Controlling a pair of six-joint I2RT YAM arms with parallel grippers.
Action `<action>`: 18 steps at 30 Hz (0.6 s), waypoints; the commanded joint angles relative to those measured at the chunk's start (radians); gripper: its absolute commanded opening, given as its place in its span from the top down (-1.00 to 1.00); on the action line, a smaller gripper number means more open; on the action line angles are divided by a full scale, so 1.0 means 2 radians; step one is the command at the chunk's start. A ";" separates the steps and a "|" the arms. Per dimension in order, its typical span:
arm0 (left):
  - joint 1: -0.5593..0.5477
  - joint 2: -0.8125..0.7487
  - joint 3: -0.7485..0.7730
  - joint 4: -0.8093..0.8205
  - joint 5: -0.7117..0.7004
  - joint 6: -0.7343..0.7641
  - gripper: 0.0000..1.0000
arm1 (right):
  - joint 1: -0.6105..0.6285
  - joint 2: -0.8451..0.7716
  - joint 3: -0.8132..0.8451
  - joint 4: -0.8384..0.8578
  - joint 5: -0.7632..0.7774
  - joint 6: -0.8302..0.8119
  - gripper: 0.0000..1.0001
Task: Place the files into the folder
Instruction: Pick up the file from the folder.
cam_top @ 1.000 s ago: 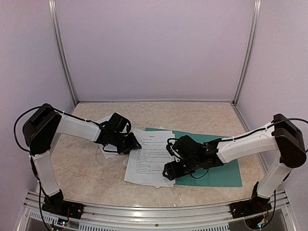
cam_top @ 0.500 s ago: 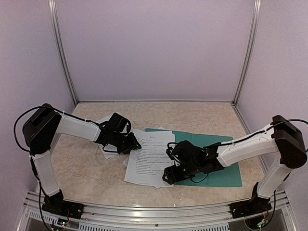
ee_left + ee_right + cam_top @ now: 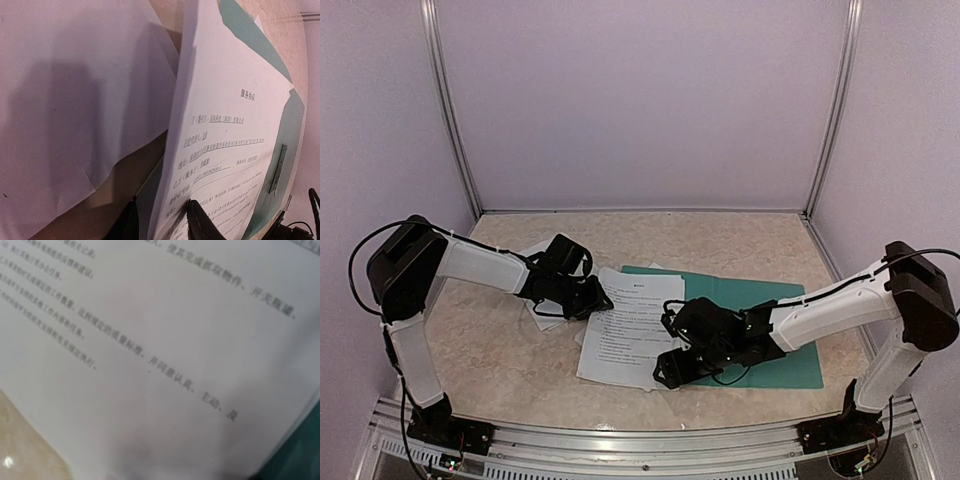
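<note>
My left gripper (image 3: pixel 161 220) pinches the printed sheet (image 3: pixel 225 130) edge between its fingers; my right gripper (image 3: pixel 670 368), jaws seemingly parted, should press flat, sliding it onto the folder (image 3: pixel 790 365).

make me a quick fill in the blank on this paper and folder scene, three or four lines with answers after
1. The printed sheet lies partly on the folder, whose colour is ____.
2. The left gripper has the edge of a ____ sheet between its fingers.
3. In the top view, the right gripper is over the near ____ corner of the printed sheet.
4. The table has a ____ pattern.

Missing words: teal-green; printed; right; marble
</note>
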 commanded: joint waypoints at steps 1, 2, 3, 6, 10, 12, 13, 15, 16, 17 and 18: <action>0.001 -0.008 0.009 -0.015 -0.013 0.009 0.40 | 0.006 -0.008 0.001 -0.020 0.026 0.003 -0.44; 0.001 -0.008 0.009 -0.015 -0.012 0.010 0.42 | 0.006 -0.011 0.005 -0.033 0.037 -0.001 -0.45; 0.001 -0.009 0.009 -0.015 -0.012 0.011 0.44 | 0.006 -0.013 0.010 -0.039 0.045 -0.004 -0.46; 0.002 -0.010 0.010 -0.015 -0.011 0.011 0.48 | 0.000 -0.020 0.026 -0.071 0.065 -0.019 -0.50; 0.002 -0.015 0.013 -0.022 -0.010 0.021 0.61 | -0.025 -0.038 0.024 -0.074 0.067 -0.038 -0.52; 0.001 -0.021 0.012 -0.021 -0.008 0.029 0.74 | -0.044 -0.052 0.016 -0.066 0.061 -0.047 -0.52; 0.000 -0.024 0.012 -0.022 -0.008 0.035 0.82 | -0.054 -0.058 0.011 -0.060 0.056 -0.052 -0.52; -0.002 -0.037 0.012 -0.021 -0.008 0.048 0.98 | -0.075 -0.073 0.002 -0.041 0.048 -0.062 -0.53; -0.003 -0.042 0.012 -0.019 -0.009 0.058 1.00 | -0.085 -0.079 -0.003 -0.030 0.043 -0.067 -0.55; -0.005 -0.052 0.010 -0.015 -0.010 0.069 1.00 | -0.094 -0.086 -0.009 -0.018 0.037 -0.072 -0.56; -0.007 -0.058 0.006 -0.008 -0.012 0.080 1.00 | -0.105 -0.090 -0.015 -0.006 0.033 -0.075 -0.58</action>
